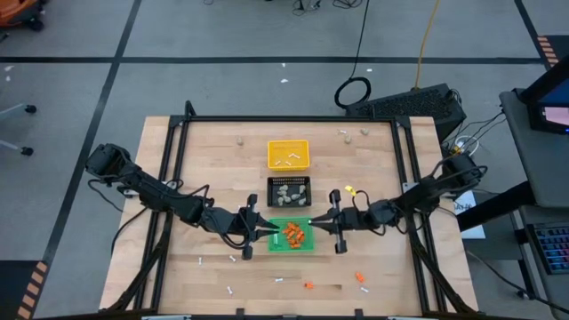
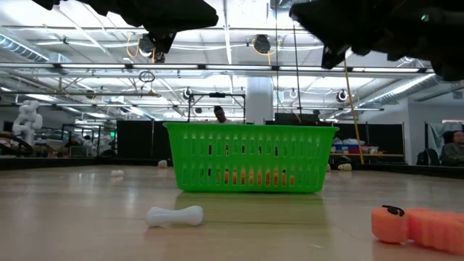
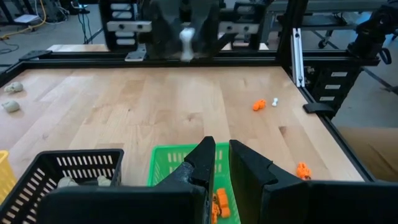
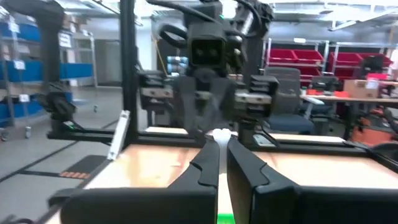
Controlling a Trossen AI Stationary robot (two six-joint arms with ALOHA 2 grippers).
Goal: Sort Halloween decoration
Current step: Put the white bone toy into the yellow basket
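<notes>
Three square trays stand in a row mid-table: yellow (image 1: 288, 154) at the far end, black (image 1: 289, 191) in the middle, green (image 1: 291, 236) nearest. The green tray (image 2: 250, 156) holds orange bits (image 3: 219, 202). The black tray (image 3: 74, 174) holds beige-grey lumps. My right gripper (image 1: 314, 222) hangs at the green tray's right edge, shut on a thin white stick (image 4: 221, 134). My left gripper (image 3: 222, 165) hovers over the green tray's left edge, its fingers a narrow gap apart with nothing between them. The two grippers face each other across the tray. My right gripper pinches the white stick between its two fingertips (image 4: 210, 155); the stick's knobbed end (image 4: 221, 133) pokes out just past them. The fingers reach in roughly level from the table's right. The stick (image 3: 186, 43) is lifted clear of the table and trays.
Loose pieces lie on the near table: a white stick (image 2: 174, 215), an orange bit (image 2: 417, 226), more orange bits (image 1: 361, 278) and white sticks (image 1: 233, 259). Beige lumps (image 1: 238, 140) sit near the far edge. A black frame rail (image 1: 293, 118) borders the table.
</notes>
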